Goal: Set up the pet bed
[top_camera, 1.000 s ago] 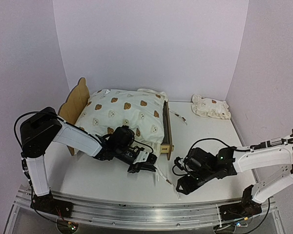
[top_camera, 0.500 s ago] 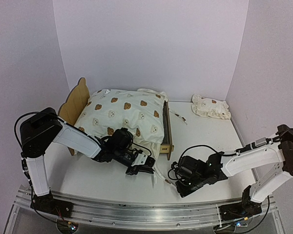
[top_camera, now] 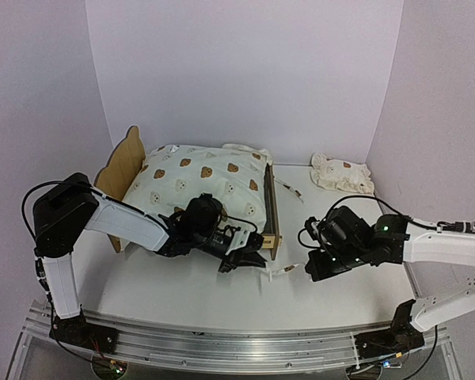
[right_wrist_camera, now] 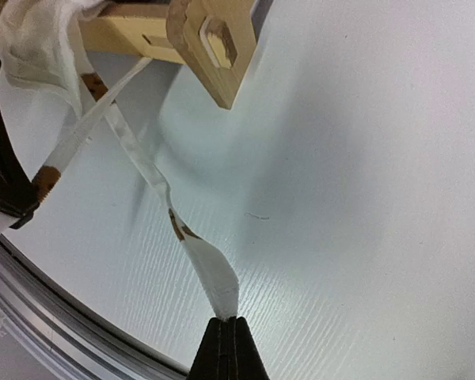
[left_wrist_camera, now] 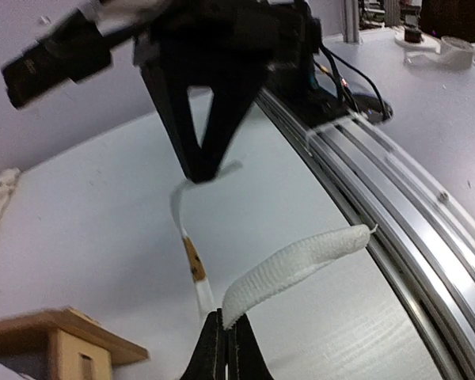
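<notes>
**Changes since 1 second ago**
- Right gripper [top_camera: 310, 271]: was low near the front rail of the table [top_camera: 182, 293] with its jaws apart. It is now further back and to the right, with its jaws pressed together.
- Left gripper [top_camera: 249, 259]: has shifted from the open table toward the foot end of the bed. Its jaws were closed then and are closed now.
- Tie string [top_camera: 283, 271]: lay slack on the table. It is now drawn out between the 2 grippers.

**Pet bed** [top_camera: 123, 162]
- Place: left half of the table, toward the back wall, standing on its legs.
- Long axis: runs left to right across the top view.
- Facing: the eared headboard is at the left end and the footboard at the right end, toward the table's middle.
- Load: the bear-print cushion [top_camera: 202, 184] lies in the frame and fills it.

**Fingers**
- Right: fully closed, pinching the end of the tie string. The string runs up to the cushion corner beside the bed's foot post.
- Left: fully closed on a second tie string [left_wrist_camera: 289, 265], a white ribbed strip arching out from the fingertips.

**Other**
- 1 small ruffled pillow [top_camera: 342, 174] lies at the far right of the table, well apart from the bed.
</notes>
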You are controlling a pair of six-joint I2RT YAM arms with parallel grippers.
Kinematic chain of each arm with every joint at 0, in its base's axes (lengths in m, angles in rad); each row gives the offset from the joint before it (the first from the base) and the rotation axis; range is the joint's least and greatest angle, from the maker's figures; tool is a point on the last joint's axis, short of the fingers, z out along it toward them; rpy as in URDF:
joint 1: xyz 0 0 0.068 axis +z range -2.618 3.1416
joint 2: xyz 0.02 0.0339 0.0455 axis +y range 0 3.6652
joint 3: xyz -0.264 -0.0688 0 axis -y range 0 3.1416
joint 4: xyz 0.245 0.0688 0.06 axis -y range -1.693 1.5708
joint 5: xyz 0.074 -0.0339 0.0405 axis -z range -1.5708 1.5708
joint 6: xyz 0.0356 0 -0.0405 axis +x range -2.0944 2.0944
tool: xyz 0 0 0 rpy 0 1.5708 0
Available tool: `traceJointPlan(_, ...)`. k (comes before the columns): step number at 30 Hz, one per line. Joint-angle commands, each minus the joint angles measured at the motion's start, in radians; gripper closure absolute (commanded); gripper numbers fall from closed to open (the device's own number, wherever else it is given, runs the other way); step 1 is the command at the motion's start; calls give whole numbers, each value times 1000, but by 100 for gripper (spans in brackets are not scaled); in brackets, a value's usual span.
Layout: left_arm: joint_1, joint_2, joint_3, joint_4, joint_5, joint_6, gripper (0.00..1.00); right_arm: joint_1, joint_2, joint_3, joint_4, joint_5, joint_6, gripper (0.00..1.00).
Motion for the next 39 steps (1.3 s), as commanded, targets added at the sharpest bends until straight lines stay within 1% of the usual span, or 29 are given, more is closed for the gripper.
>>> traceJointPlan(1, -3, -18, 129, 216, 63, -205, 100, -34, -56, 109, -149, 21, -83, 100)
traceJointPlan(6, -3, -16, 178, 284, 118, -303, 100, -57, -113, 187, -255, 59, -120, 100)
traceJointPlan(9, -6, -14, 187, 274, 132, -312, 100, -61, -130, 208, -269, 56, -122, 100)
traceJointPlan(11, -13, -12, 183, 224, 128, -302, 100, -61, -130, 220, -270, 47, -121, 100)
traceJointPlan(14, -33, 1, 150, 75, 140, -210, 100, -61, -104, 231, -268, 15, -126, 100)
traceJointPlan(17, -42, 13, 60, -4, 135, -61, 100, -60, -54, 240, -261, -60, -145, 100)
traceJointPlan(18, -44, 17, 40, -33, 122, 8, 100, -60, -34, 242, -253, -95, -152, 100)
traceJointPlan(21, -47, 27, -7, -104, 86, 142, 100, -60, 7, 246, -210, -171, -177, 100)
traceJointPlan(22, -48, 34, -14, -125, 74, 185, 95, -60, 22, 249, -201, -200, -184, 100)
traceJointPlan(24, -49, 38, -23, -178, 57, 248, 81, -61, 46, 252, -187, -226, -192, 100)
traceJointPlan(26, -49, 34, -35, -222, 32, 274, 65, -61, 67, 251, -180, -242, -199, 100)
traceJointPlan(28, -50, 20, -56, -244, 7, 269, 56, -60, 85, 246, -169, -255, -198, 100)
traceJointPlan(30, -49, -3, -91, -230, -32, 220, 51, -60, 98, 236, -152, -263, -189, 100)
traceJointPlan(31, -49, -15, -103, -214, -54, 175, 50, -61, 105, 232, -143, -268, -184, 100)
traceJointPlan(34, -49, -32, -125, -144, -164, -38, 49, -60, 118, 211, -96, -285, -161, 100)
traceJointPlan(35, -49, -31, -126, -110, -208, -148, 49, -60, 120, 201, -80, -284, -152, 100)
traceJointPlan(38, -49, -17, -104, -52, -437, -586, 60, -60, 123, 169, -14, -270, -118, 100)
traceJointPlan(39, -49, -16, -98, -43, -466, -680, 62, -61, 121, 157, 4, -268, -110, 100)
